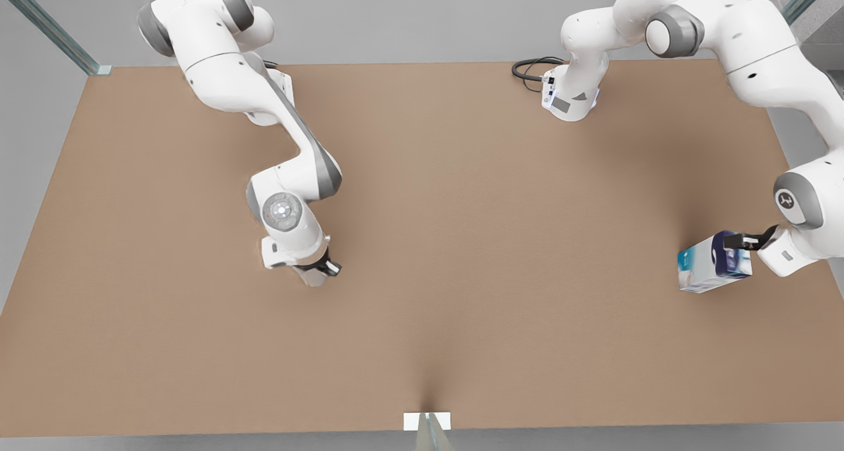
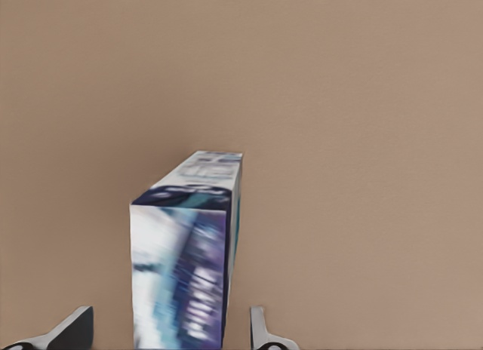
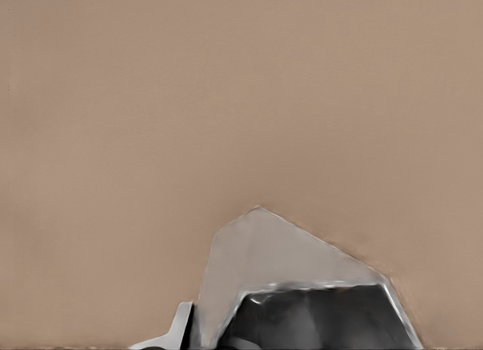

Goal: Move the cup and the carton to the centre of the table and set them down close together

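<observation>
My left gripper (image 1: 742,241) brackets the carton (image 1: 714,262) by the table's (image 1: 461,240) right edge in the front view, fingers spread, not pinching; my right gripper (image 1: 321,271) clasps the cup (image 3: 290,278) toward the opposite side, ready for centring

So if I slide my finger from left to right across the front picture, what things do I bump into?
The right gripper holding the cup → the white tab at the table's edge → the carton → the left gripper.
</observation>
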